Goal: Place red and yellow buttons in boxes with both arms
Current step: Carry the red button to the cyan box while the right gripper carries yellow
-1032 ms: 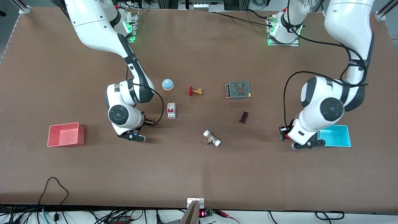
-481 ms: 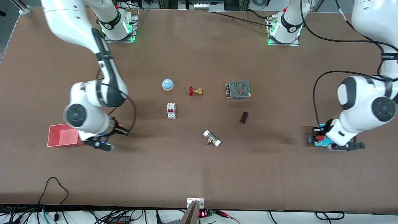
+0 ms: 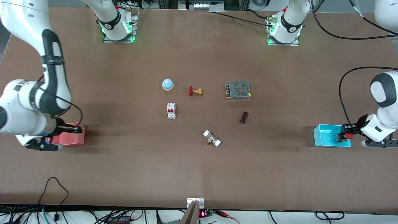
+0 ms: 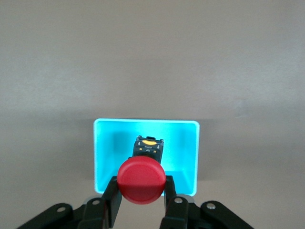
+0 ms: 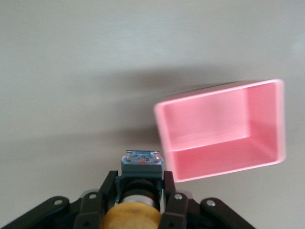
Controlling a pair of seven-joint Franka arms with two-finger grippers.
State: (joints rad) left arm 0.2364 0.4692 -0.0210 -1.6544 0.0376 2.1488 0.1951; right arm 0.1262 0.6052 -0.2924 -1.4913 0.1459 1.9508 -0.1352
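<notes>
1. Front view first: the left pincer (image 3: pixel 344 136) hangs at the right edge of the frame, over the cyan box (image 3: pixel 325 135), and it is clamped on the red button (image 3: pixel 348 136).
2. That cyan box sits on the brown desk (image 3: pixel 199 171) at the left arm's end, low in the right part of the frame.
3. Over to the left wrist view: the pincer (image 4: pixel 141 191) grips the red button (image 4: pixel 141 180) just under its round cap, black body pointing away, with the cyan box (image 4: pixel 105 157) straight below it. Fingers (image 4: pixel 110 200) tight on either side!
4. Back to the front view, far left of the frame: the right pincer (image 3: pixel 76 129) is over the pink-red box (image 3: pixel 73 139), which the arm largely covers.
5. Right wrist view settles it: the right pincer (image 5: pixel 138 191) is closed around the yellow button (image 5: pixel 132 215), orange-yellow cap at the bottom edge of the frame, black body sticking out ahead.
6. In that view the pink-red box (image 5: pixel 267 124) lies off toward the right of the frame, so the button is above bare desk just beside the box's rim.
7. Mid-desk in the front view, all well apart from both boxes: a blue dome bell (image 3: pixel 167 84), a brass valve with red handwheel (image 3: pixel 195 91), a mesh-topped metal unit (image 3: pixel 238 90), a white breaker (image 3: pixel 171 110), a small dark cylinder (image 3: pixel 243 117) and a white-ended fitting (image 3: pixel 211 138).
</notes>
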